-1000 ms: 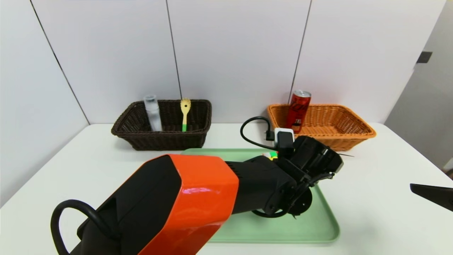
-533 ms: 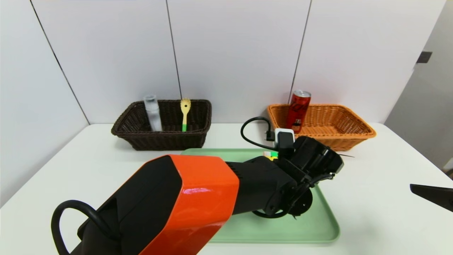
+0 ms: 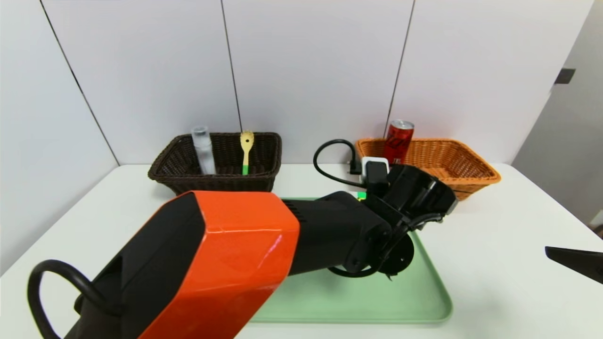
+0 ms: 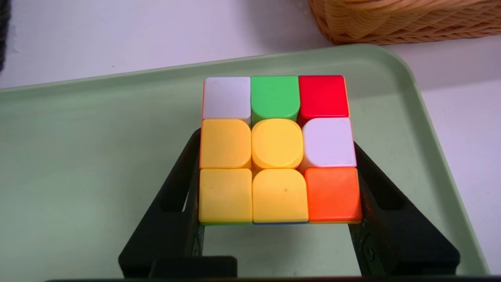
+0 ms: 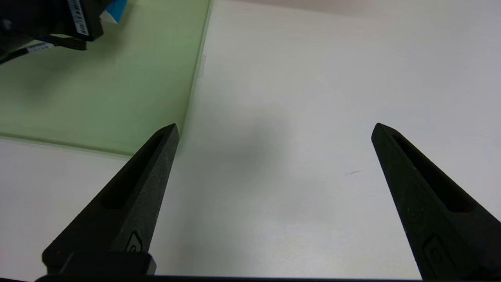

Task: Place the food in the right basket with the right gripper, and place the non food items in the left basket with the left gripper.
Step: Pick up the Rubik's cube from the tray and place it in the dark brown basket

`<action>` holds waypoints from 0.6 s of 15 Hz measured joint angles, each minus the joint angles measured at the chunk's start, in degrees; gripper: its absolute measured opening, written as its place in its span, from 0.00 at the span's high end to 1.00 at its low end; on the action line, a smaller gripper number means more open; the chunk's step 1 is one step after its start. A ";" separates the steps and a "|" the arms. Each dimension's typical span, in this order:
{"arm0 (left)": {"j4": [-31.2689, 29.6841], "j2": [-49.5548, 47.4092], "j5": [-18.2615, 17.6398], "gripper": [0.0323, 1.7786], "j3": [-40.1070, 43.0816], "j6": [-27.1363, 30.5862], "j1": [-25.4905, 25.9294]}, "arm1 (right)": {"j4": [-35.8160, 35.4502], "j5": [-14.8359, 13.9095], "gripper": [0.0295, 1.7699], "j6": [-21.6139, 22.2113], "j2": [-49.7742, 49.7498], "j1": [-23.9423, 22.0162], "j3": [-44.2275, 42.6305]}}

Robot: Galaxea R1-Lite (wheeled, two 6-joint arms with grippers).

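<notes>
We see one multicoloured puzzle cube clamped between the two black fingers of the left gripper, one finger pressed against each side face, so the pincer is closed on the cube, with the cube's mostly yellow face turned toward the wrist camera. The cube hangs above the far part of the single pale green tray, and a gap of tray shows beneath its lower edge. In the head view only a sliver of the cube peeks out past the left arm, whose glossy orange shell fills the foreground. We count two baskets at the back of the white table. The left basket, dark brown, holds two items standing upright against its walls: one white bottle with a grey cap and one yellow slotted spoon with a green handle. The right basket, orange-tan, holds one red drink can standing upright at its near left corner. The right gripper hovers fairly high over bare table just beside the tray's right edge, well apart from both baskets; its two fingers are spread wide with nothing between them.
</notes>
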 joint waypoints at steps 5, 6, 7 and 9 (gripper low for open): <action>10.80 -8.87 -3.54 0.45 0.37 2.45 1.88 | 0.02 0.02 0.04 0.02 -0.18 0.00 0.06; 11.02 -10.64 -3.72 0.45 0.37 3.90 2.76 | 0.00 0.02 0.04 0.00 -0.21 0.00 0.23; 10.86 -12.19 -3.86 0.45 0.37 5.23 3.54 | 0.02 0.07 0.04 0.02 -0.21 0.00 0.54; 9.35 -15.19 -4.30 0.45 0.12 7.27 5.88 | 0.02 0.09 0.04 0.02 -0.21 0.00 1.06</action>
